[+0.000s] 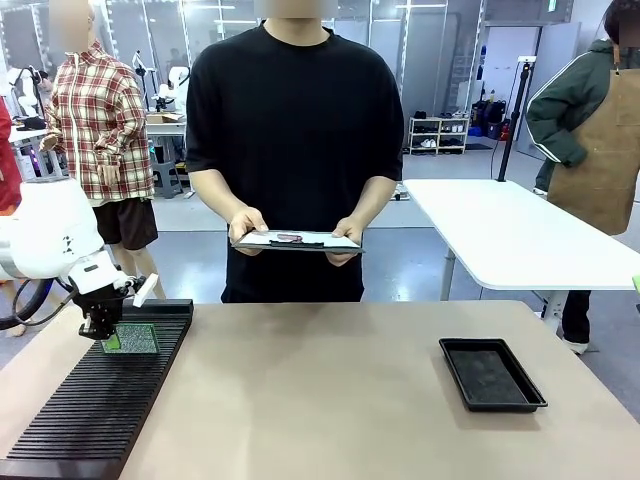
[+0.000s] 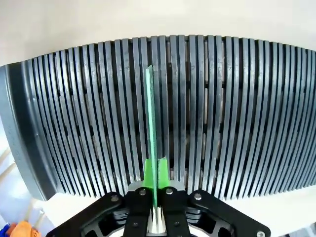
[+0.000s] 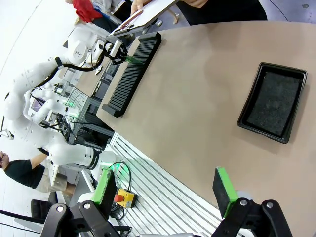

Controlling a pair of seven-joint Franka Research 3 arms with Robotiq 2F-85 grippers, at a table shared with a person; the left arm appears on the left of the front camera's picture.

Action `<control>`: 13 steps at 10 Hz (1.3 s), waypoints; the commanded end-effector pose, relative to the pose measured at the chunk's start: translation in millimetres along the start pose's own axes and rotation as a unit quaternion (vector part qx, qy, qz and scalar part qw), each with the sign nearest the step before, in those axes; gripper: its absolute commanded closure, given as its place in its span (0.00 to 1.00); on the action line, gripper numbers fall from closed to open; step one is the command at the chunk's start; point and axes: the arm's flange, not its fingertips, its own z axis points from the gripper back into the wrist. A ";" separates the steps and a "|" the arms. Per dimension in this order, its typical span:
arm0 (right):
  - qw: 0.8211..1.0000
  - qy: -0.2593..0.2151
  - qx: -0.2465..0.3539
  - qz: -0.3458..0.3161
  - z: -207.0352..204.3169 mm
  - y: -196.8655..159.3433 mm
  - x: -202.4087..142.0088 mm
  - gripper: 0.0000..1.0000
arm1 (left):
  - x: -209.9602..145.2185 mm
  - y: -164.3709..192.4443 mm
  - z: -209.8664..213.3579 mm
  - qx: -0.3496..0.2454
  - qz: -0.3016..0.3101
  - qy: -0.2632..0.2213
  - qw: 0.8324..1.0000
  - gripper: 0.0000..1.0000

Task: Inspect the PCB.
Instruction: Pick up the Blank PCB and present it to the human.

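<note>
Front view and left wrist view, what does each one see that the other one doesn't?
Front view: a person holding a dark clipboard with white paper, and a black shallow rectangular tray on the tan table. Left wrist view: close up, green pads pinching the thin edge of the small green circuit board. Shared: that board, the long black slotted rack, and the left tool shut on it.

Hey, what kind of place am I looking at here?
Probably a robotics lab or electronics test workshop: the left gripper is shut on a green PCB at a black slotted rack, a person opposite holds a clipboard, and a white table stands behind.
</note>
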 end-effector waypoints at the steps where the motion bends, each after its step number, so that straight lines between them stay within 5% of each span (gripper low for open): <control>1: 1.000 -0.004 0.006 0.010 0.3 -0.2 1.3 0.00 | 0.6 0.3 -0.8 0.001 -0.005 0.000 1.000 1.00; 6: 1.000 -0.004 0.006 0.010 0.3 -0.2 1.3 0.00 | 1.1 0.2 -0.4 0.001 -0.001 0.000 1.000 0.97; 9: 1.000 -0.004 0.006 0.010 0.3 -0.2 1.3 0.00 | -8.7 -13.2 74.3 0.030 0.037 -0.032 0.998 0.97; 11: 1.000 -0.004 0.006 0.010 0.3 -0.2 1.3 0.00 | -6.9 -23.6 110.3 -0.007 0.026 -0.103 0.994 0.97; 12: 1.000 -0.004 0.006 0.010 0.3 -0.2 1.3 0.00 | 3.5 -29.5 124.5 -0.045 0.015 -0.195 0.980 0.97; 13: 1.000 -0.004 0.006 0.010 0.3 -0.2 1.3 0.00 | 10.8 -33.9 130.0 -0.094 0.016 -0.320 0.942 0.97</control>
